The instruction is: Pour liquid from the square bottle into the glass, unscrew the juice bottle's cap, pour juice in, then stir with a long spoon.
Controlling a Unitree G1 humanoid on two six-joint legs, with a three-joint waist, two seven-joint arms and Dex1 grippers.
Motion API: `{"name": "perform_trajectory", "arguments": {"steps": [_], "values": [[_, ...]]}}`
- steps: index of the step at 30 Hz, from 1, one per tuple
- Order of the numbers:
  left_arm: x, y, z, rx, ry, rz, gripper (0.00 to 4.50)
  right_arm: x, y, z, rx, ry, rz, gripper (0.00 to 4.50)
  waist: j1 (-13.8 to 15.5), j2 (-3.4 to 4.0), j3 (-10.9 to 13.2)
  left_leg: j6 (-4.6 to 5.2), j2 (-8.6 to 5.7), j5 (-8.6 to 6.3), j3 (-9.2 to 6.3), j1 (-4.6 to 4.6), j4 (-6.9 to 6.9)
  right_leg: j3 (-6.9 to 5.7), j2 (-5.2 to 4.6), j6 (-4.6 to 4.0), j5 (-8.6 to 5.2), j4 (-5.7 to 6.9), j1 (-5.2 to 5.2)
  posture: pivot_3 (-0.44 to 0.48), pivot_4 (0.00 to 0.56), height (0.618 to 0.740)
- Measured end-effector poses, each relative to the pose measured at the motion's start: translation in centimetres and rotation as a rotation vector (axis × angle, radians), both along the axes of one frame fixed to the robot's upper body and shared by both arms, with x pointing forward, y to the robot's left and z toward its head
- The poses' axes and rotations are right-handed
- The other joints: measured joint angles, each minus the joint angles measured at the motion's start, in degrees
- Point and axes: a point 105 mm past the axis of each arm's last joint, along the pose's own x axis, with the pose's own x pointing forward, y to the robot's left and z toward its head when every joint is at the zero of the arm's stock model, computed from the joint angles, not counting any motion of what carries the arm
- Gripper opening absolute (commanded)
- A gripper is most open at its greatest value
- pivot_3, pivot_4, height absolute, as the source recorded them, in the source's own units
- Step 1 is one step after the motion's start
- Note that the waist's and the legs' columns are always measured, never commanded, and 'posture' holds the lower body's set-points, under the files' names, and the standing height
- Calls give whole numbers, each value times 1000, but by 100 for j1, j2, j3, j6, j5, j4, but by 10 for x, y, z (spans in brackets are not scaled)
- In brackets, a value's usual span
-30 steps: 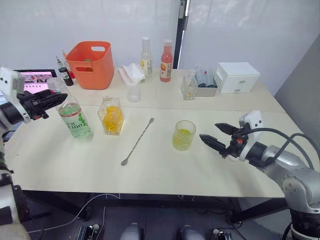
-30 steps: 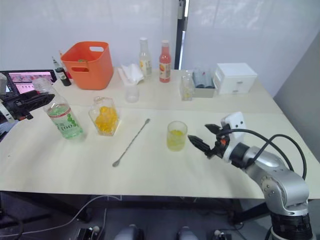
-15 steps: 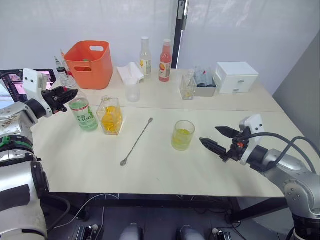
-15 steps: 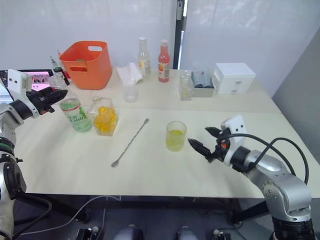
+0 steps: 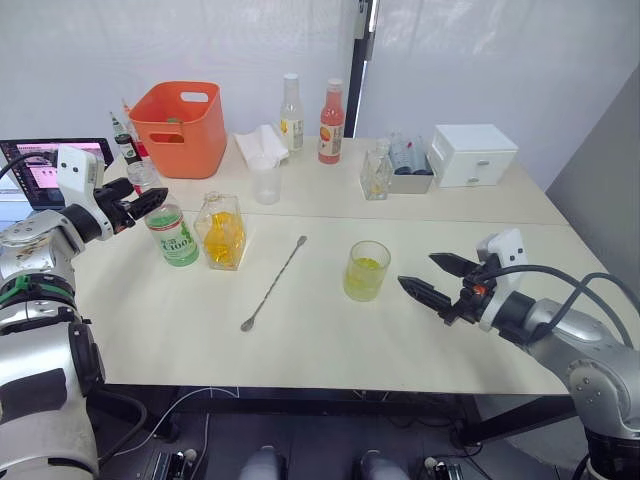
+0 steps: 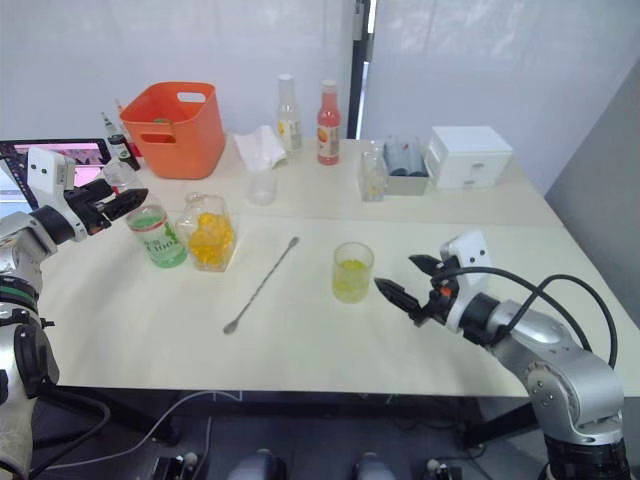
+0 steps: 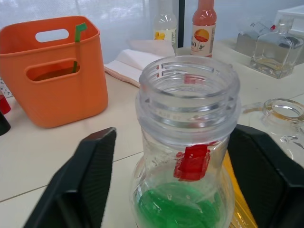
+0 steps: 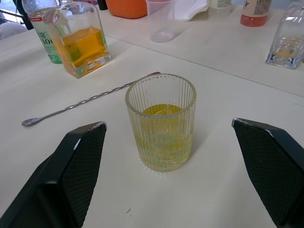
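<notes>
Left wrist view: the left gripper (image 7: 171, 190) sits wide apart around the juice bottle (image 7: 186, 156), not squeezing. Right gripper (image 5: 432, 279) waits apart near the glass (image 5: 366, 270). Lift clear without tipping it.

Lab-like test room: plain white walls, pale worktable (image 5: 330, 340), laptop (image 5: 40, 165) at the side

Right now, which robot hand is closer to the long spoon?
The right gripper, but not by much. It hovers past the glass, on the far side from the long spoon. The left gripper is at the juice bottle.
</notes>
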Motion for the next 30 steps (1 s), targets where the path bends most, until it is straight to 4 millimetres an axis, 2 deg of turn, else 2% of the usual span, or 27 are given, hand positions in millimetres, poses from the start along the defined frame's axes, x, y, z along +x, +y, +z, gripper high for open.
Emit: {"name": "perform_trajectory", "arguments": {"steps": [9, 13, 18, 21, 25, 28, 30], "values": [[-5, -2, 2, -43, 7, -61, 4473, -1, -4, 1, -1, -3, -18, 4500, -1, 0, 0, 0, 0, 0, 0, 0, 0, 0, 0, 0, 0, 0, 0, 0, 150, 715], [-27, 17, 11, -80, -16, -88, 4473, -4, -17, -3, -19, 9, -57, 4500, -48, 1, 0, 0, 4, 0, 0, 1, -6, -1, 1, 0, 0, 3, -2, 0, 150, 715], [-61, 41, 1, -124, 24, -100, 4473, -10, -35, -3, -26, 11, -88, 4500, -98, 1, -1, 0, 8, 0, -3, 2, -6, -2, 1, -1, -1, 1, -1, 0, 150, 715], [-91, 53, -10, -120, 64, -103, 4473, -17, -50, -8, -33, 32, -98, 4500, -101, 3, -1, 0, 11, 0, 2, 6, -11, 1, -2, -2, -1, -3, 1, 0, 150, 715], [-125, 53, -36, -81, 135, -120, 4473, -23, -60, -15, -42, 60, -100, 4500, -89, 5, -3, -3, 27, 0, 14, 25, -13, 4, -9, -10, -6, -13, 5, 0, 150, 715], [-153, 49, -75, -57, 220, -77, 4473, -33, -78, -22, -52, 88, -164, 4500, -51, 9, -6, -3, 23, -1, 35, 56, -30, 3, -38, -22, -16, -11, 20, 0, 150, 715], [-163, 46, -89, -70, 245, -50, 4473, -39, -93, -27, -74, 113, -221, 4500, -13, 2, -7, -3, 19, -1, 36, 56, -29, 1, -43, -21, -19, -9, 20, 0, 150, 715]]}}
